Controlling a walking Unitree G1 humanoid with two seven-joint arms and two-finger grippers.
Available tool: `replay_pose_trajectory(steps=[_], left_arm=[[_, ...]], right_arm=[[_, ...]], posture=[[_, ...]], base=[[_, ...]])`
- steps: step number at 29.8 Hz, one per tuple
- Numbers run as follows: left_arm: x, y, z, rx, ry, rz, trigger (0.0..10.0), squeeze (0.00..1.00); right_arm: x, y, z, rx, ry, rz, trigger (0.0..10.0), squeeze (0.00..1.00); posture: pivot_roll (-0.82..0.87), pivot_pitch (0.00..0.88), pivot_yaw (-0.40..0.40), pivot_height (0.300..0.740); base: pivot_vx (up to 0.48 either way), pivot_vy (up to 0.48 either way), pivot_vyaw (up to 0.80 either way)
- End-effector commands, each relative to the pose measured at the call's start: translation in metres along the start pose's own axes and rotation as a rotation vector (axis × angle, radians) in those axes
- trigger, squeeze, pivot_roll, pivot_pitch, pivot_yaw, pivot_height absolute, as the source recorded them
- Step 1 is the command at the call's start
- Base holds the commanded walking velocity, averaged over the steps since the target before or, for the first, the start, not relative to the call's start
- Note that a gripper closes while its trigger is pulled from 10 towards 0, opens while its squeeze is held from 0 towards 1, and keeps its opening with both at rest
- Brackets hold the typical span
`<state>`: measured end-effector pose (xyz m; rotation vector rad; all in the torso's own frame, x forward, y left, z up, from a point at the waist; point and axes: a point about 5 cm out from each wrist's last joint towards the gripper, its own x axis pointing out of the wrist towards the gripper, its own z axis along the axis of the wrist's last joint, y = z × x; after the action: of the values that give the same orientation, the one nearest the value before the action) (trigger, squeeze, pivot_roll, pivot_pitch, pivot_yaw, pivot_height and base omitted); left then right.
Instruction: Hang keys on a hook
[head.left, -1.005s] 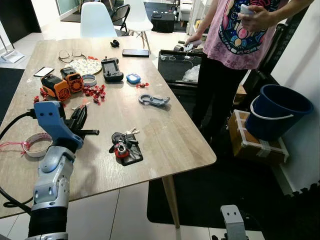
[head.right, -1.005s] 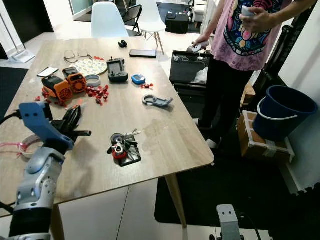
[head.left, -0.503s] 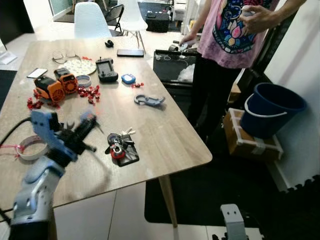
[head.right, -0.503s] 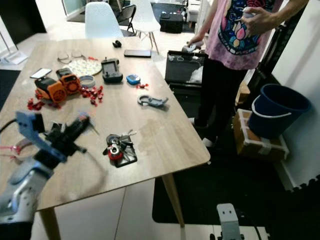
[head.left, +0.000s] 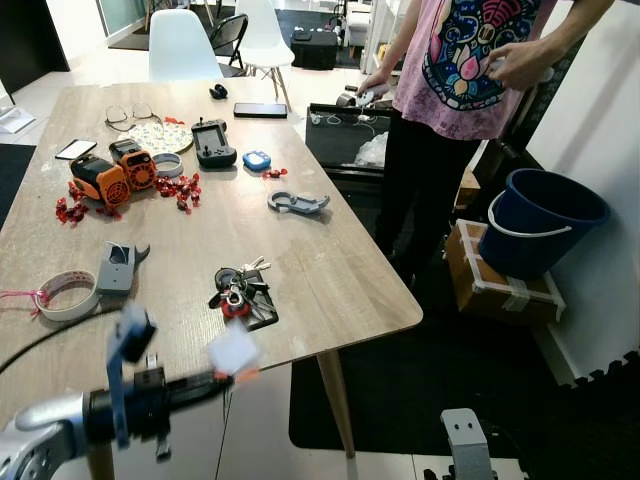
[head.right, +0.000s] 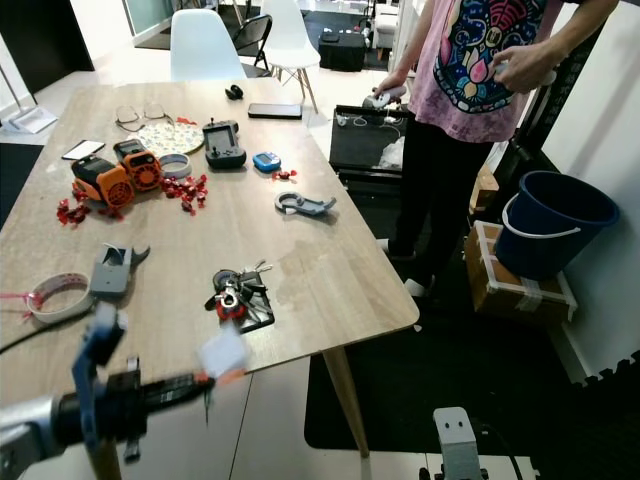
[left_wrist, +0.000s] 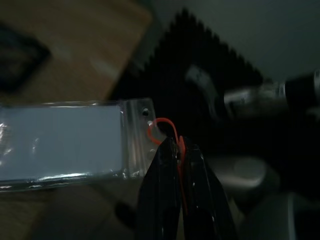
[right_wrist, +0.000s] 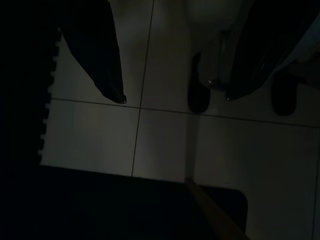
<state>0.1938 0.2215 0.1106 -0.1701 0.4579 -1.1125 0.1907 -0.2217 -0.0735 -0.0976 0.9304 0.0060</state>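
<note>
A bunch of keys (head.left: 238, 291) with a red tag lies on a small black pad near the wooden table's front edge (head.left: 330, 340). A grey metal hook (head.left: 296, 203) lies further back, toward the table's right side. My left gripper (head.left: 222, 378) is blurred and low at the front edge, left of and nearer than the keys. In the left wrist view this gripper (left_wrist: 175, 146) is shut on the red loop (left_wrist: 162, 125) of a clear sleeve holding a white card (left_wrist: 60, 142). My right gripper (right_wrist: 172, 97) hangs open over a tiled floor.
A grey bracket (head.left: 117, 268) and a tape roll (head.left: 65, 293) lie at the table's left. Orange tools (head.left: 115, 170), red clips, a controller (head.left: 213, 144) and a phone sit further back. A person (head.left: 460, 70) stands at the right side. A blue bucket (head.left: 545, 215) rests on a box.
My left arm has dropped from above the table to its front edge, and a white card now hangs from its gripper. The grey bracket it covered now shows. The head camera has shifted slightly.
</note>
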Motion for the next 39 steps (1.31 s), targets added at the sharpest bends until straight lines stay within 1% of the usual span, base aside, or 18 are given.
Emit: replay_pose_trajectory(steps=[1,3,4,6,8,11,13,17,19,24,29,30,31,32,33,36,38,39], left_arm=[[-0.006,0.001,-0.006,0.01,0.083,0.011,0.0,0.0],[-0.012,0.006,-0.03,0.033,0.233,0.064,0.0,0.0],[-0.02,0.012,-0.051,0.056,0.352,0.109,0.0,0.0],[-0.022,0.013,-0.056,0.065,0.385,0.12,0.0,0.0],[-0.029,0.016,-0.075,0.102,0.483,0.153,0.0,0.0],[-0.029,0.016,-0.091,0.107,0.51,0.164,0.0,0.0],[-0.029,0.015,-0.092,0.105,0.511,0.163,0.0,0.0],[-0.03,0.01,-0.119,0.101,0.548,0.172,0.0,0.0],[-0.03,0.01,-0.123,0.102,0.553,0.178,0.0,0.0],[-0.032,-0.003,-0.154,0.071,0.612,0.149,0.0,0.0],[-0.032,0.0,-0.17,0.103,0.65,0.251,0.0,0.0],[-0.03,0.004,-0.175,0.107,0.642,0.321,0.0,0.0],[-0.03,0.004,-0.175,0.107,0.642,0.321,0.0,0.0],[-0.023,0.01,-0.182,0.093,0.593,0.484,0.0,0.0],[-0.02,0.014,-0.186,0.082,0.578,0.594,0.0,0.0],[-0.013,0.019,-0.194,-0.05,0.48,0.848,0.0,0.0],[-0.012,0.02,-0.195,-0.079,0.455,0.893,0.0,0.0],[-0.01,0.022,-0.196,-0.148,0.386,0.997,0.0,0.0]], right_arm=[[-0.001,-0.002,-0.003,0.009,0.008,-0.009,10.0,0.0],[-0.001,-0.002,-0.003,0.007,0.008,-0.007,10.0,0.0],[-0.001,-0.002,-0.003,0.007,0.008,-0.007,10.0,0.0],[-0.001,-0.002,-0.003,0.007,0.008,-0.007,10.0,0.0],[-0.001,-0.002,-0.004,0.007,0.009,-0.007,10.0,0.0],[-0.001,-0.001,-0.004,0.007,0.011,-0.007,10.0,0.0],[-0.001,-0.001,-0.004,0.007,0.011,-0.006,10.0,0.0],[-0.001,-0.001,-0.005,0.012,0.012,-0.007,10.0,0.0],[-0.001,-0.001,-0.005,0.012,0.012,-0.007,10.0,0.0],[-0.001,0.0,-0.006,0.006,0.017,-0.002,10.0,0.0],[-0.001,0.001,-0.006,0.002,0.018,0.001,10.0,0.0],[-0.001,0.002,-0.006,-0.001,0.019,0.002,10.0,0.0],[-0.001,0.002,-0.006,-0.001,0.019,0.002,10.0,0.0],[-0.001,0.003,-0.006,-0.008,0.022,0.004,10.0,0.0],[-0.001,0.003,-0.006,-0.011,0.023,0.006,10.0,0.0],[-0.001,0.005,-0.009,-0.014,0.029,0.008,10.0,0.0],[-0.001,0.005,-0.009,-0.014,0.03,0.009,10.0,0.0],[-0.001,0.006,-0.01,-0.013,0.033,0.009,10.0,0.0]], posture=[[0.07,0.034,-0.045,0.74],[0.07,0.034,-0.045,0.74],[0.07,0.035,-0.044,0.74],[0.07,0.035,-0.044,0.74],[0.07,0.037,-0.045,0.74],[0.07,0.039,-0.044,0.74],[0.07,0.039,-0.044,0.74],[0.06,0.046,-0.04,0.74],[0.06,0.046,-0.04,0.74],[0.07,0.049,-0.043,0.74],[0.07,0.05,-0.046,0.74],[0.07,0.051,-0.048,0.74],[0.07,0.051,-0.048,0.74],[0.07,0.049,-0.048,0.74],[0.07,0.05,-0.047,0.74],[0.06,0.046,-0.046,0.74],[0.06,0.046,-0.046,0.74],[0.06,0.044,-0.046,0.74]], base=[[0.0,0.0,0.0],[0.0,0.0,0.0],[0.0,0.0,0.0],[0.0,0.0,0.0],[0.0,0.0,0.0],[0.0,0.0,0.0],[0.0,0.0,0.0],[0.0,0.0,0.0],[0.0,0.0,0.0],[0.0,0.0,0.0],[0.0,0.0,0.0],[0.0,0.0,0.0],[0.0,0.0,0.0],[0.0,0.0,0.0],[0.0,0.0,0.0],[0.0,0.0,0.0],[0.0,0.0,0.0],[0.0,0.0,0.0]])
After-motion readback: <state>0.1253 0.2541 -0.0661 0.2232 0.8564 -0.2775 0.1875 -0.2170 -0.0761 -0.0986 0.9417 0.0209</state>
